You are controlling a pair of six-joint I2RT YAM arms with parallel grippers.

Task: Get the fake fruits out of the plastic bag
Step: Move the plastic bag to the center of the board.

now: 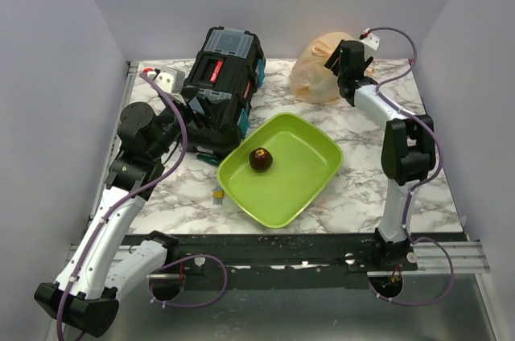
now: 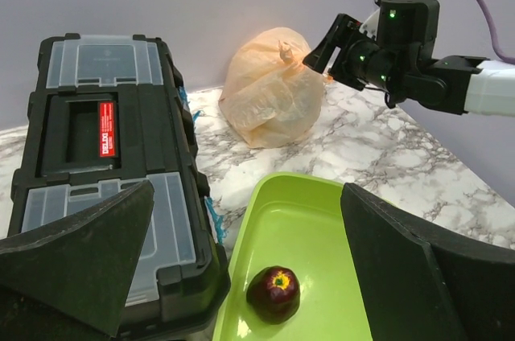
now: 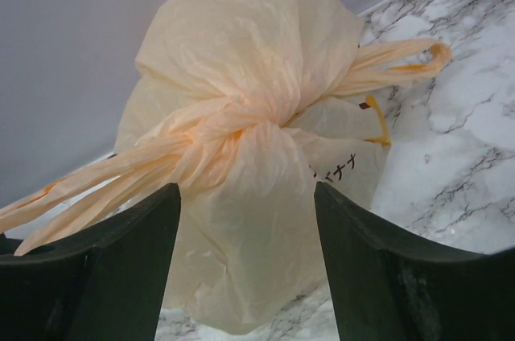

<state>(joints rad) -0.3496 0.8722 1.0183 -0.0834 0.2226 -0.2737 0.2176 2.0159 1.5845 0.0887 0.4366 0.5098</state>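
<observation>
The peach-orange plastic bag (image 1: pixel 315 74) (image 2: pixel 269 96) (image 3: pixel 249 108) sits knotted shut at the back right of the marble table. What it holds is hidden. My right gripper (image 1: pixel 336 61) (image 2: pixel 316 55) (image 3: pixel 245 192) is at the bag just below the knot, open, with nothing between its fingers. One dark maroon fake fruit (image 1: pixel 260 159) (image 2: pixel 273 293) lies in the lime-green tray (image 1: pixel 310 188) (image 2: pixel 318 220). My left gripper (image 1: pixel 185 133) (image 2: pixel 247 188) hovers open and empty beside the toolbox, over the tray's left edge.
A black toolbox (image 1: pixel 224 84) (image 2: pixel 105 156) with a red label stands left of the tray. A small yellow and blue object (image 1: pixel 217 193) lies on the table by the tray's near left corner. Grey walls enclose the table on three sides.
</observation>
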